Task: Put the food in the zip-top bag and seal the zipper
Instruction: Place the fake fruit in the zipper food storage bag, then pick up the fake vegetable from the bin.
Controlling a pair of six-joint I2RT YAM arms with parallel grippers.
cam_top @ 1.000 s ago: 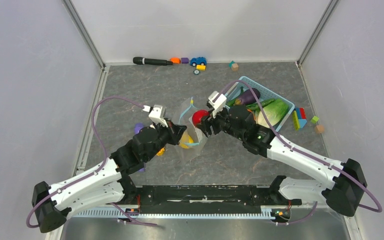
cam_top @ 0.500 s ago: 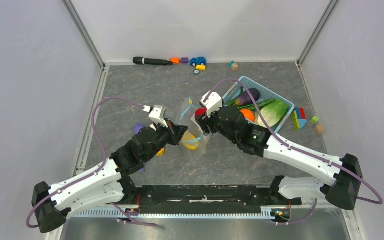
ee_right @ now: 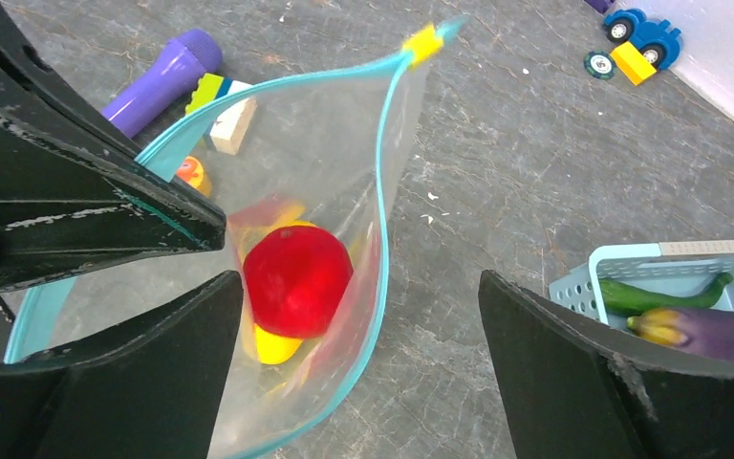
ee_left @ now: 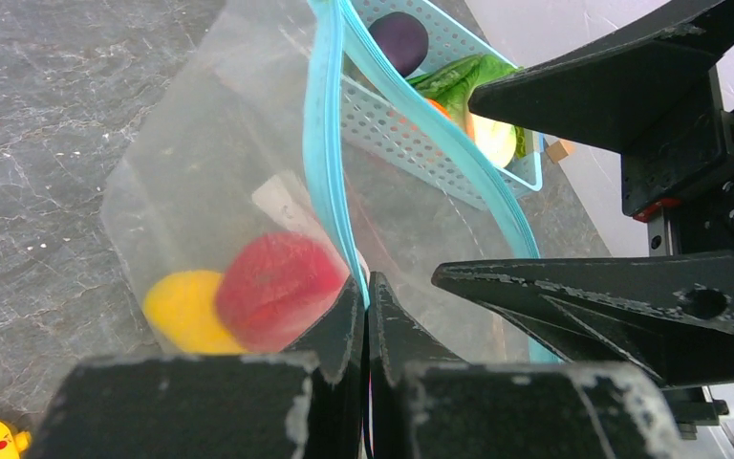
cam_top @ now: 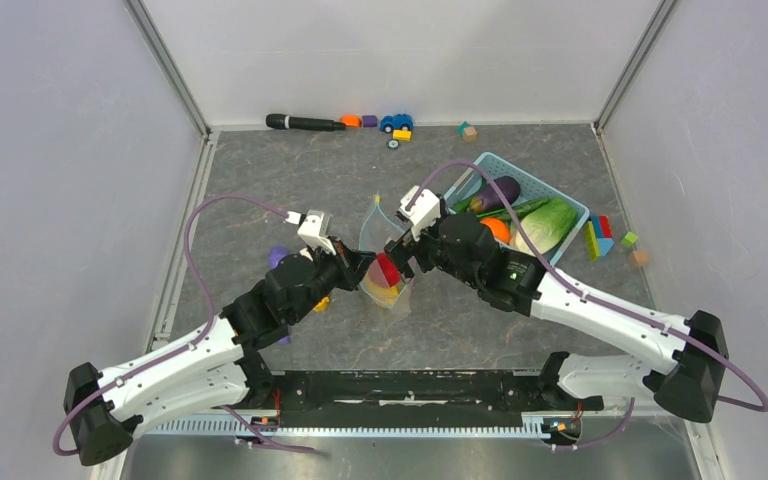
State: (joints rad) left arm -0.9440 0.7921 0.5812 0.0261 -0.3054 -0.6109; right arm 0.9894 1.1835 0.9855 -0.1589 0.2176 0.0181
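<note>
Left pincer (ee_left: 363, 292) clenches the zip-top bag (ee_right: 344, 143) rim, right pincer (ee_right: 358, 279) released above; mango (ee_left: 182, 311) and red fruit (ee_right: 296, 277) are in, eggplant (cam_top: 495, 192), lettuce (cam_top: 550, 222) and orange (cam_top: 497, 230) wait at two o'clock, zipper (ee_right: 379, 206) unsealed.

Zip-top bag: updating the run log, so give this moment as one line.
left gripper shut on zip-top bag | right gripper open over bag mouth | red fruit, yellow mango inside | zipper unsealed

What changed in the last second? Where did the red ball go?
The right gripper carried the red round fruit over the zip-top bag and let go; it now lies inside against the yellow mango. The left gripper still pinches the zipper edge; the basket stayed put.
</note>
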